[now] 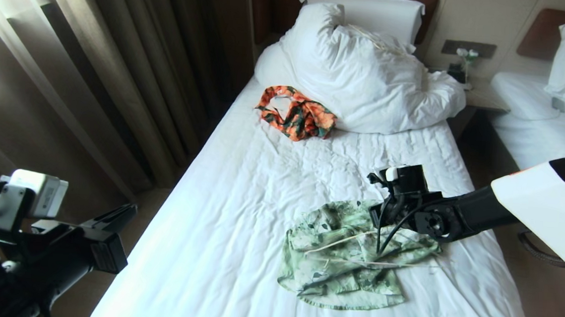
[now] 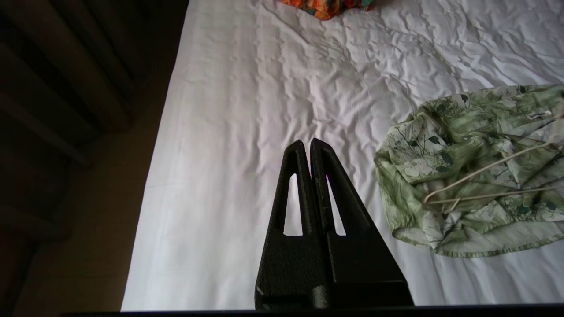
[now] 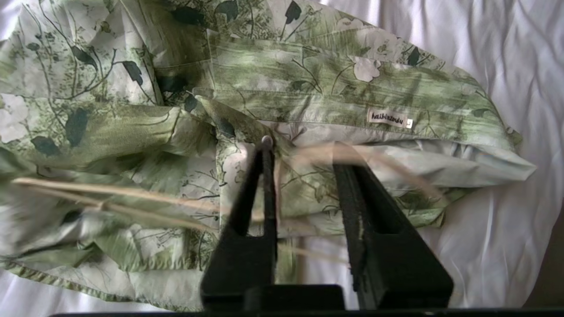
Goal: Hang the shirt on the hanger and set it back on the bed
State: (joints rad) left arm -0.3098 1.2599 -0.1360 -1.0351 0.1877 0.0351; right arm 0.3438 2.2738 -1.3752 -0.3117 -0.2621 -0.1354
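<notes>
The green-and-white leaf-print shirt (image 1: pixel 339 267) lies crumpled on the bed (image 1: pixel 240 200), near its right edge. The cream wire hanger (image 1: pixel 341 242) rests on top of the shirt, not threaded through it. My right gripper (image 3: pixel 304 147) hovers just over the collar area of the shirt (image 3: pixel 308 83), open. A blurred part of the hanger (image 3: pixel 123 192) crosses at its fingertips; the jaws do not pinch it. My left gripper (image 2: pixel 308 143) is shut and empty, held above bare sheet to the left of the shirt (image 2: pixel 462 145) and the hanger (image 2: pixel 493 194).
An orange-and-dark-green garment (image 1: pixel 298 112) lies higher up the bed, beside the bunched white pillows and duvet (image 1: pixel 368 75). Brown curtains (image 1: pixel 95 66) hang to the left. A nightstand (image 1: pixel 480 98) and a second bed (image 1: pixel 538 126) are on the right.
</notes>
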